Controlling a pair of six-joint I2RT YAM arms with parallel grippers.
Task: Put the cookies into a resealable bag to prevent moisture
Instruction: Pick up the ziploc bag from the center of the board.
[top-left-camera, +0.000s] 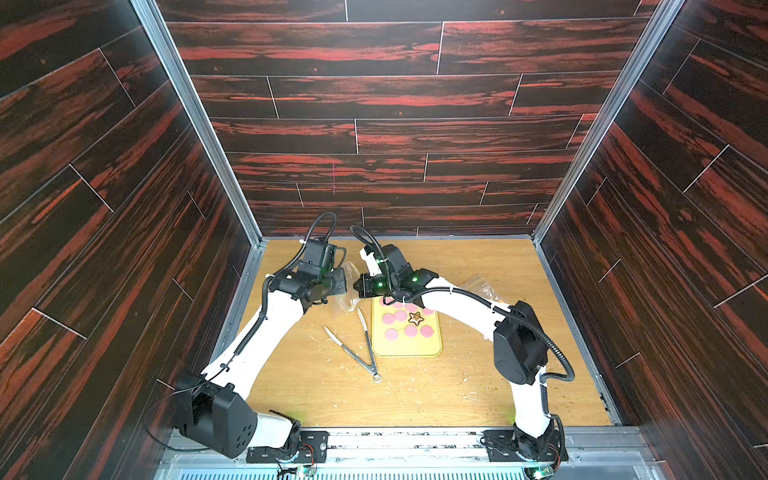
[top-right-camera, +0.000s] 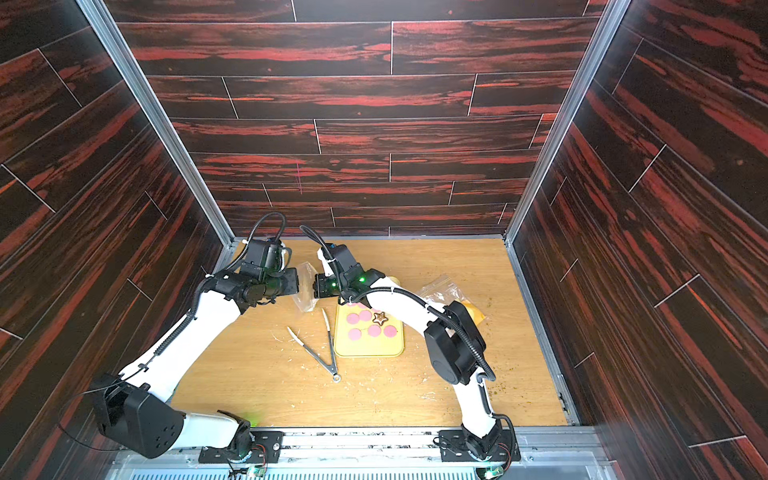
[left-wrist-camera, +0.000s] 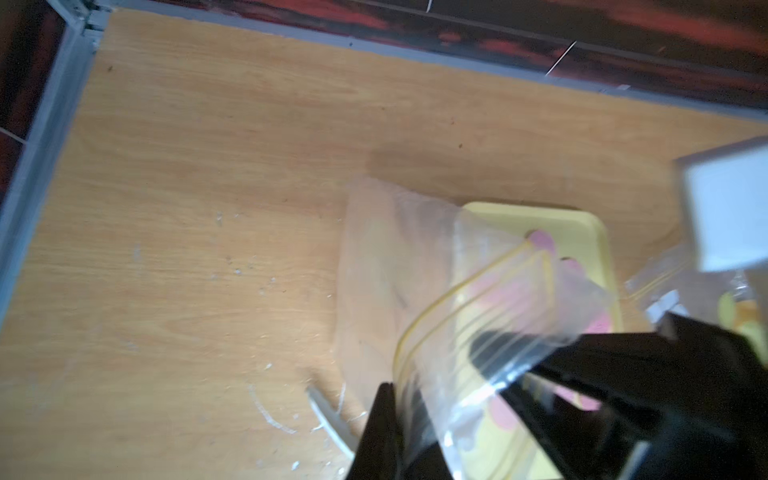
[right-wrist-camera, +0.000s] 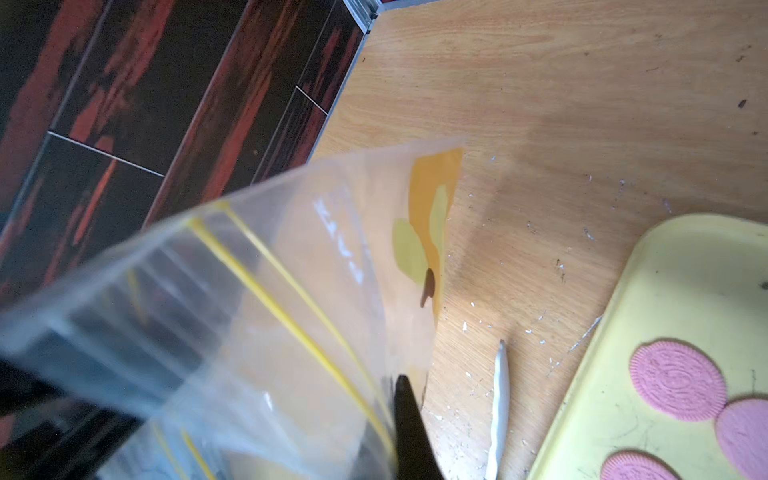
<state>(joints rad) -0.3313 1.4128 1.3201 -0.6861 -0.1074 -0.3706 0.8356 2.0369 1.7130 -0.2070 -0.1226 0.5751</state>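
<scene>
1. Nearest, the mounting rail (top-left-camera: 415, 440) carries both arm bases; just beyond it, metal tongs (top-left-camera: 368, 345) lie open on the wooden table (top-left-camera: 498, 395), untouched.
2. Right of the tongs sits the yellow tray (top-left-camera: 407, 347). The cookies (top-left-camera: 410, 330) are all on it: pink discs and one brown star cookie (top-left-camera: 415, 318). The far ones are partly hidden under the right arm. None shows inside a bag.
3. Beyond the tray's far left corner, the resealable bag (top-left-camera: 347, 301) hangs clear of the table between the two grippers, its yellow zip lines running across its mouth.
4. The left gripper (top-left-camera: 344, 279) has its jaws together, apparently pinching one lip of the bag. The right gripper (top-left-camera: 358, 286) faces it, its jaws closed on the opposite lip.
5. A second bag (top-left-camera: 478, 286) with yellow pieces lies far right, apart from the work.
6. Step in hand, as I judge it, is opening the bag's mouth; no filling has begun. I cannot tell whether the seal has parted.
7. The next move likely calls for drawing the two lips apart gently, keeping both pinches on the thin film. One arm must then keep the mouth open beside the tray while the other frees itself for the cookies.
</scene>
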